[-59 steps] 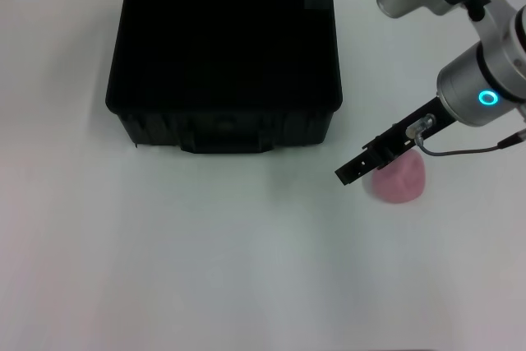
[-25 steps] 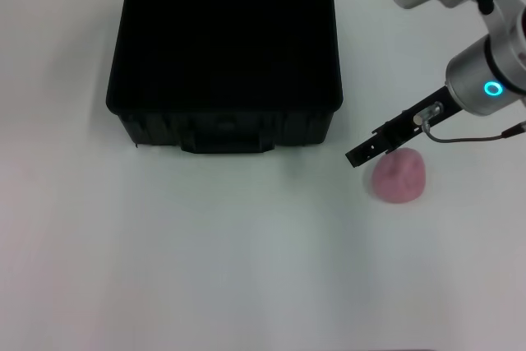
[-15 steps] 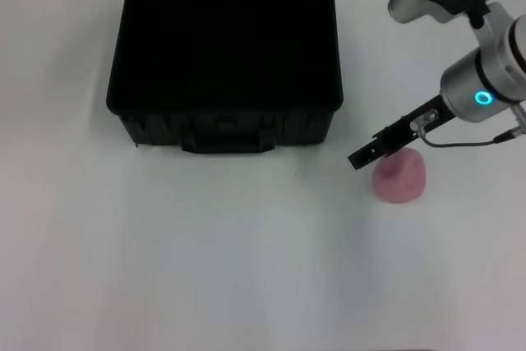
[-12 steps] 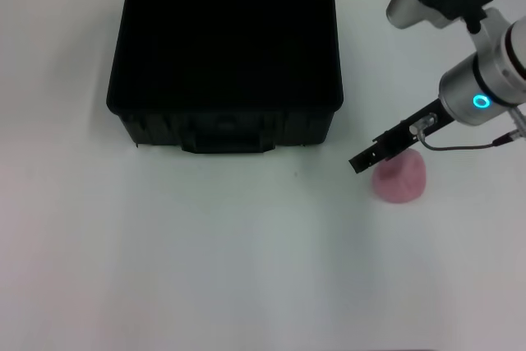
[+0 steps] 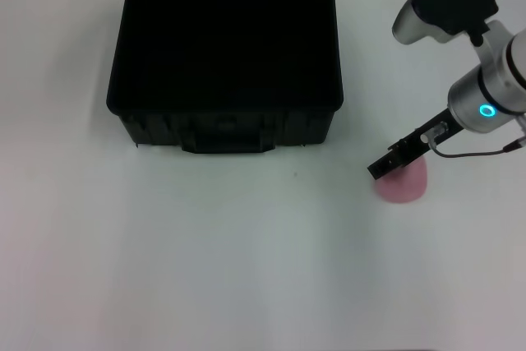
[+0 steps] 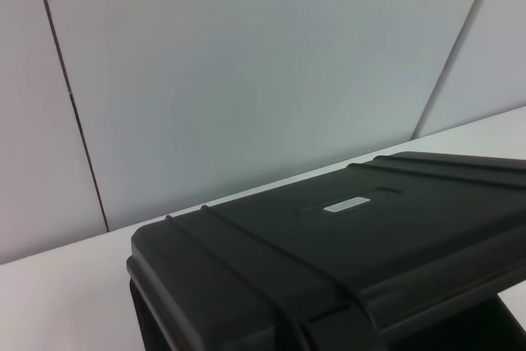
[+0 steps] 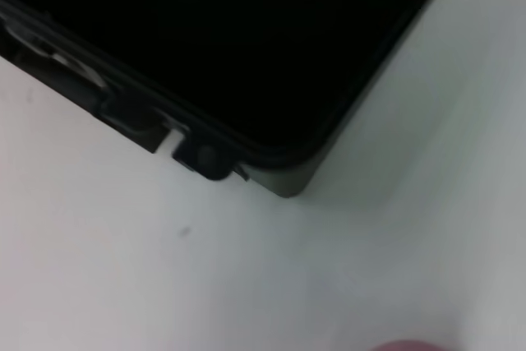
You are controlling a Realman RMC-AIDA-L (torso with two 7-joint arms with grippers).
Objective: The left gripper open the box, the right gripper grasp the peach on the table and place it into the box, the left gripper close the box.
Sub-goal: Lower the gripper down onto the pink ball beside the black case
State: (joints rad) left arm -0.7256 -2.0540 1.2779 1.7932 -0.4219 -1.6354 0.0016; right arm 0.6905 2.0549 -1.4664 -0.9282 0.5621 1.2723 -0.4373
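Since the earlier head views the right gripper (image 5: 385, 166) has swung back from the box (image 5: 223, 129) and dropped lower, so its black tip now sits right at the top edge of the peach (image 5: 403, 182), on the side facing the box. Whether its fingers are spread or closed cannot be told from here; nothing shows the fruit gripped. The peach rests on the table (image 5: 205, 260), off the box's front right corner and well clear of it. The box stands open, its lid (image 6: 345, 228) raised at the back (so the opening step looks done). No left gripper shows in any view, though its wrist camera looks across the lid's outer face.

The step in hand seems to be the reach for the peach. Next, the right gripper probably needs to settle around the fruit, close on it, then lift and carry it over the box's dark interior.
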